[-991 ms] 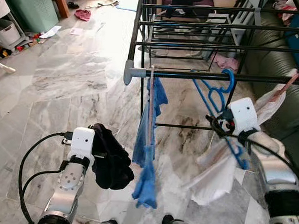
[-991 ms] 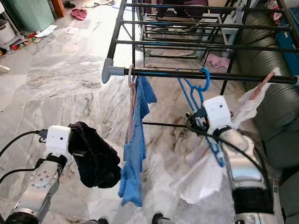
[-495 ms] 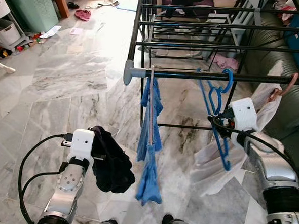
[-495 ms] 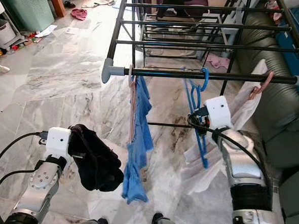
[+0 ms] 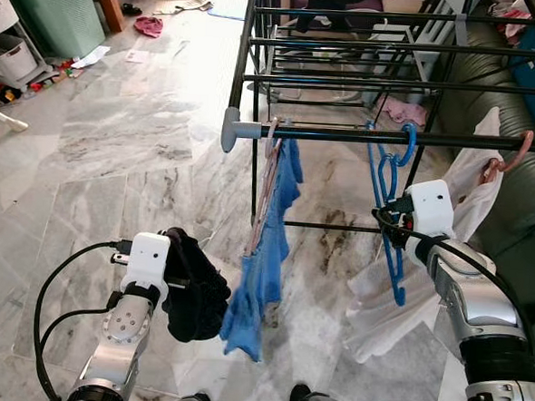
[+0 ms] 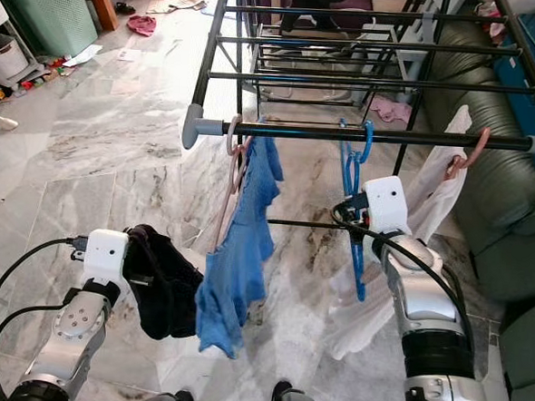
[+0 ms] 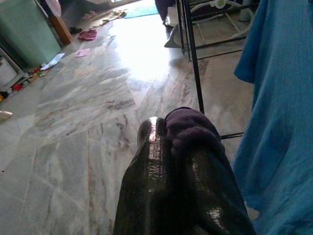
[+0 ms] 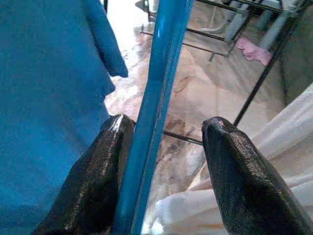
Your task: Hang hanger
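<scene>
A blue hanger (image 5: 391,185) hangs by its hook from the front rail (image 5: 335,134) of a black drying rack, its body pointing straight down. My right gripper (image 8: 166,123) is open around the hanger's bar (image 8: 154,112), which rests against one of the fingers (image 8: 105,161). My left gripper (image 7: 159,128), low on the left, is shut on a dark cloth (image 5: 194,291). A blue garment (image 5: 262,255) on a pink hanger hangs from the same rail and is swung out to the left. A white garment (image 5: 448,212) on another pink hanger hangs further right.
The rack's upper bars (image 5: 386,46) stretch away behind the rail. A dark green sofa (image 5: 504,115) stands close on the right. A green cabinet (image 5: 48,5), white bins (image 5: 9,48) and loose clothes (image 5: 148,25) sit at the far left on the marble floor.
The blue hanger was tilted in the right gripper and now hangs straight down from the rail. The blue garment has swung left. The left arm barely moved.
</scene>
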You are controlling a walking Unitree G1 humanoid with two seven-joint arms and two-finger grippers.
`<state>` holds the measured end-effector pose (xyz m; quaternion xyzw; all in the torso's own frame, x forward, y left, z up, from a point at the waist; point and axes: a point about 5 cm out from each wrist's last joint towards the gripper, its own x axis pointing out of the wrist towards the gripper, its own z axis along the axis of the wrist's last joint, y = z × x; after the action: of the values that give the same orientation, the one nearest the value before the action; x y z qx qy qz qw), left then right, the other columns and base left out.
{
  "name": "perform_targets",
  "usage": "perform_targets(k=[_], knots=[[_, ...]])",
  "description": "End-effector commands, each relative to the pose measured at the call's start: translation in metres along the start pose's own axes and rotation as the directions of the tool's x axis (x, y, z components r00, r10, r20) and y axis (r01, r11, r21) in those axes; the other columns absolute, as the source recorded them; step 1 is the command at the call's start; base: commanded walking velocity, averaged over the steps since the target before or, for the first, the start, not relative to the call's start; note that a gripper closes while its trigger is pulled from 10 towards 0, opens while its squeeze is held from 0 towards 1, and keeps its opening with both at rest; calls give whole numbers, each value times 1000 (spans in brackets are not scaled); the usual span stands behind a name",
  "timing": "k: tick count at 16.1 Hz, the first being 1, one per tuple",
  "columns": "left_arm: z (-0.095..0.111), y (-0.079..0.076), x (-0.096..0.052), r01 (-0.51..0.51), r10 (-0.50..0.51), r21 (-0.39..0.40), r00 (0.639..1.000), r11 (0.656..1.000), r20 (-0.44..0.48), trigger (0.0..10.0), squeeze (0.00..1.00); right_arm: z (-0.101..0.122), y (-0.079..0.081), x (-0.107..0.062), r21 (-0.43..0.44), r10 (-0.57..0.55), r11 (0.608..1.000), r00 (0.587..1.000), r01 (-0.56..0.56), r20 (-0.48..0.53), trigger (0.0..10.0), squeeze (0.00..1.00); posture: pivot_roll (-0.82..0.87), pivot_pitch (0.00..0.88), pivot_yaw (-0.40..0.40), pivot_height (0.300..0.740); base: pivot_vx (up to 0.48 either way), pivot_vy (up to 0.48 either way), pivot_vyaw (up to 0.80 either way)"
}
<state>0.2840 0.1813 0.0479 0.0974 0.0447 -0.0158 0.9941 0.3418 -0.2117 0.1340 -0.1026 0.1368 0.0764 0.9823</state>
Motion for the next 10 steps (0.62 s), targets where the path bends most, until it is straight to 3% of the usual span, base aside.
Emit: perform_targets(k=[1, 4, 5, 6, 10], knots=[[-1, 5, 0, -12, 12, 15, 1000, 1000, -5, 10000, 0, -3, -4, 0, 26, -33, 999, 999, 33, -6, 10000, 1000, -134, 174, 43, 740, 0, 0, 0], [-2, 5, -1, -9, 9, 18, 1000, 1000, -8, 10000, 0, -5, -5, -1, 27, -67, 997, 998, 67, -4, 10000, 1000, -133, 176, 44, 740, 0, 0, 0], [-3, 6, -1, -8, 8, 21, 1000, 1000, -12, 10000, 0, -3, -3, 0, 31, -63, 998, 998, 63, 4, 10000, 953, -133, 176, 48, 740, 0, 0, 0], [-3, 6, -1, -7, 7, 22, 1000, 1000, -13, 10000, 0, -2, -3, 0, 31, -65, 997, 998, 65, 7, 10000, 624, -133, 176, 48, 740, 0, 0, 0], [-3, 7, 0, -2, 2, 29, 1000, 1000, -14, 10000, 0, 3, 1, 2, 46, -109, 993, 994, 108, 26, 10000, 647, -128, 173, 51, 740, 0, 0, 0]])
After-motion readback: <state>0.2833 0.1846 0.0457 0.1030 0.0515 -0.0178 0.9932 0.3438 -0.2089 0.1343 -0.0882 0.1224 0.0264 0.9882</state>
